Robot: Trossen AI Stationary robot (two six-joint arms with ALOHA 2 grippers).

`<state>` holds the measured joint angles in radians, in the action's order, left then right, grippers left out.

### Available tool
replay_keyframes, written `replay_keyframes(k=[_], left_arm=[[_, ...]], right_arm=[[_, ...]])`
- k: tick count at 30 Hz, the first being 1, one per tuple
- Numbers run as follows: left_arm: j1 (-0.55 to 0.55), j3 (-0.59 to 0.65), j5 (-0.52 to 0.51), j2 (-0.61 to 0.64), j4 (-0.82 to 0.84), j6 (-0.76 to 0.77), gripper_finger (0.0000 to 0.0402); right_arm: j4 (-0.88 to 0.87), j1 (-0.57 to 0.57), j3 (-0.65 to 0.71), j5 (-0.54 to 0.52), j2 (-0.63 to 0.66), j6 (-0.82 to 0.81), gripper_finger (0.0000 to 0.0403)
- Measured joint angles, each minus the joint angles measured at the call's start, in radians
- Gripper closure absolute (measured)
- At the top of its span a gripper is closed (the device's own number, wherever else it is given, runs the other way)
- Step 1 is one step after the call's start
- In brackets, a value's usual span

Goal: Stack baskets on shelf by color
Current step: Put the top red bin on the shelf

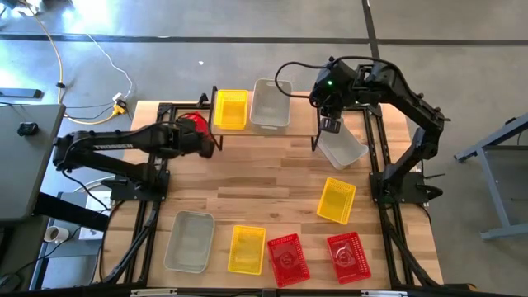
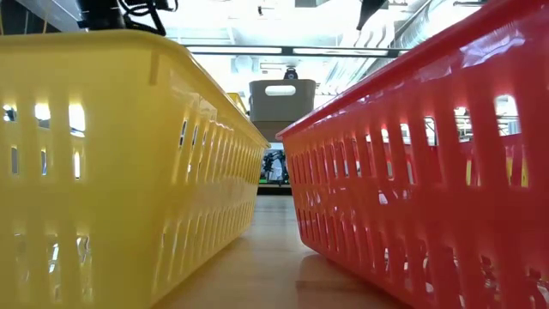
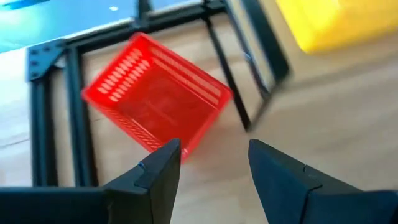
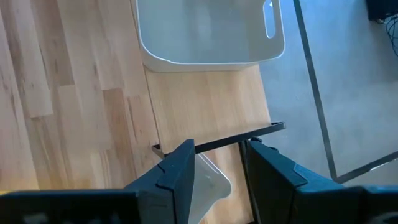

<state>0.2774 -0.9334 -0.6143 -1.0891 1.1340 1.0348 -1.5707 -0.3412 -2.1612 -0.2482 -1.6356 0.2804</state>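
Note:
On the shelf (image 1: 304,117) at the table's far edge stand a yellow basket (image 1: 231,109) and a grey-white basket (image 1: 270,103). My right gripper (image 1: 330,125) is at the shelf's right end, high over the table, part open and empty; another grey-white basket (image 1: 342,148) stands on the table below it. My left gripper (image 3: 214,168) is open at the far left. A red basket (image 3: 155,99) sits just ahead of its fingers on the table, beside the shelf's black leg (image 3: 236,93). My right gripper is well above the grey-white basket, a corner of which shows between the two fingers. The fingers slant down from above. The basket rests at an angle below them, on the table. The fingers do not touch it.
On the near half of the table lie a grey-white basket (image 1: 190,241), a yellow one (image 1: 247,248), two red ones (image 1: 288,258) (image 1: 349,256), and a yellow one (image 1: 337,200) farther right. Black frame rails (image 1: 148,223) run along both sides.

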Motion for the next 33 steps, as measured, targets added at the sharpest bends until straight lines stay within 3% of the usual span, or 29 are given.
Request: replay_keyframes(k=[8,21,33], left_arm=[[0.076,-0.020,-0.079,0.028,0.046,0.139,0.0222],[0.250,-0.020,-0.065,0.037,0.051,0.274,0.0222],[0.355,-0.016,-0.100,0.012,0.040,0.683,0.0256]], right_arm=[[0.000,0.000,0.000,0.023,0.000,0.009,0.0272],[0.014,0.000,0.000,0.023,-0.001,0.017,0.0272],[0.020,0.000,0.000,0.024,-0.001,0.043,0.0272]])
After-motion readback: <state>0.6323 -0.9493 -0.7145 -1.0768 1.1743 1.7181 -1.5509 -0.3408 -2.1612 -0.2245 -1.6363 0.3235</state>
